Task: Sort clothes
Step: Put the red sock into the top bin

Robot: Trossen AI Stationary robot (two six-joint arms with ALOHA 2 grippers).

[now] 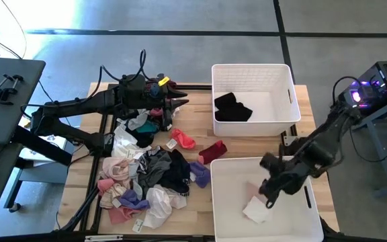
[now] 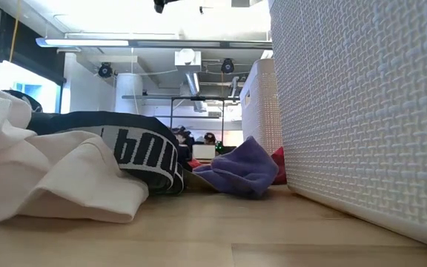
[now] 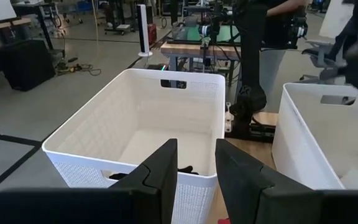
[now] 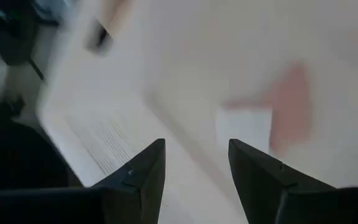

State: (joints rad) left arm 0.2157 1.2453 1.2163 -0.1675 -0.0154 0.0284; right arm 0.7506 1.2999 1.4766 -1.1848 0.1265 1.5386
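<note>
Two white bins [image 1: 289,87], right hand [image 1: 269,195] open above pale garment [image 1: 255,210].

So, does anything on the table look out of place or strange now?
Nothing is damaged or spilled. The unsorted clothes lie in a loose heap on the table's left part, with one red garment apart, close to the near bin.

We see the right wrist view smeared throughout: a pale pink garment [image 4: 291,102] with a white tag [image 4: 244,127] shows only as soft patches. In the low view the near bin [image 2: 362,111] runs off the frame and hides the table behind it, and a white garment [image 2: 43,174] is cut by the edge. The pile [image 1: 146,171] overlaps too much for us to count.
</note>
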